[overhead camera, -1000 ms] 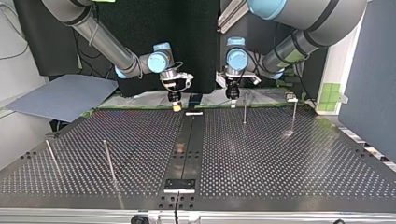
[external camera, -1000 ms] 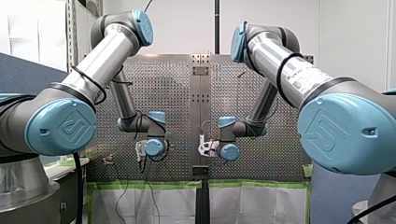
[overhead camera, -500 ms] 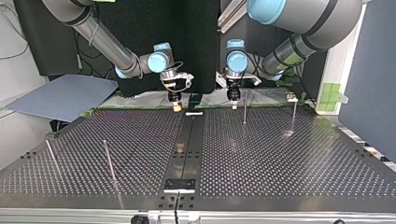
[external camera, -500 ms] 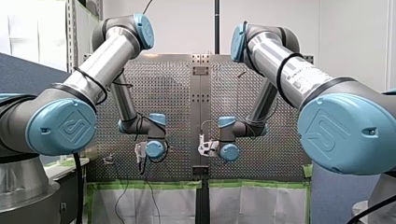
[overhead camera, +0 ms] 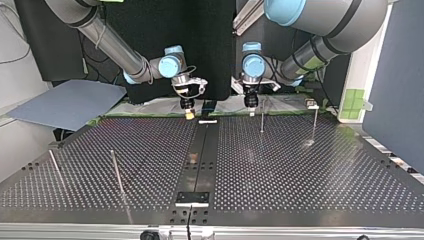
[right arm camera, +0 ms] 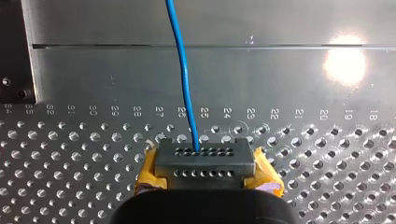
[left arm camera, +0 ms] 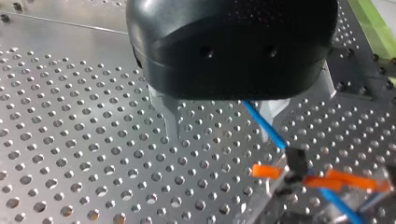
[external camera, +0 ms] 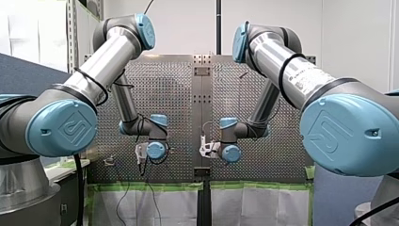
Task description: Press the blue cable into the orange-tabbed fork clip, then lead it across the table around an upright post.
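Front view: our left gripper (external camera: 140, 153) and right gripper (external camera: 205, 148) both hang low over the table (external camera: 169, 94), close to its near edge, one on each side of the middle strip. The cable's too small to pick out here.

Top view: the same pair shows at the table's far edge, with the left gripper near an upright post (overhead camera: 261, 121). We can't read the fingers from here.

Left wrist view: the metal fingers (left arm camera: 170, 116) stand wide apart. The blue cable (left arm camera: 264, 122) passes just beside one finger and runs on a slant into the orange-tabbed fork clip (left arm camera: 322, 179), then out its other side. We can't tell if it's fully seated.

Right wrist view: the yellow pads (right arm camera: 147, 175) are squeezed narrow with the cable gripped at the tip. From there it points straight ahead, over the holes and onto the plain strip.
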Controlling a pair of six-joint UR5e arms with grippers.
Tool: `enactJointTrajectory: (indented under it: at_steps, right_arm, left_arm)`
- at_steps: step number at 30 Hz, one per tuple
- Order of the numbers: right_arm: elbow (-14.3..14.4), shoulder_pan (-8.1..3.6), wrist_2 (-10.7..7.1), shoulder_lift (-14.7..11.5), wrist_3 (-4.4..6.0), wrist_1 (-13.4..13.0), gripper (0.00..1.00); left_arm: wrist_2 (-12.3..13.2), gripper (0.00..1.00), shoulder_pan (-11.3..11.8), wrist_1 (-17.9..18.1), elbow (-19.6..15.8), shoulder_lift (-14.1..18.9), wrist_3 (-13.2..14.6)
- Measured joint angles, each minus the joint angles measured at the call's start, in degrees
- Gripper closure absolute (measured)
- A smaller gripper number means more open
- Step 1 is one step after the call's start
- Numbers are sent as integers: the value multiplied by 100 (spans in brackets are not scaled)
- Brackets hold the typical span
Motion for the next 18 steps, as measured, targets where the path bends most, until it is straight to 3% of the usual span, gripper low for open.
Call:
enactJointTrajectory:
  at_steps: [3,4,5,18]
  right_arm:
    - [-1,1,0,0,-1,0,100]
    - [-1,2,0,0,-2,0,100]
    - [-1,2,0,0,-4,1,100]
    - [-8,-9,-3,0,5,23,100]
  left_arm:
    - [-114,60,-7,7,0,0,91]
    - [-141,90,-11,11,0,0,111]
    - [-153,99,-16,17,0,1,120]
    - [-166,99,-45,2,1,-1,114]
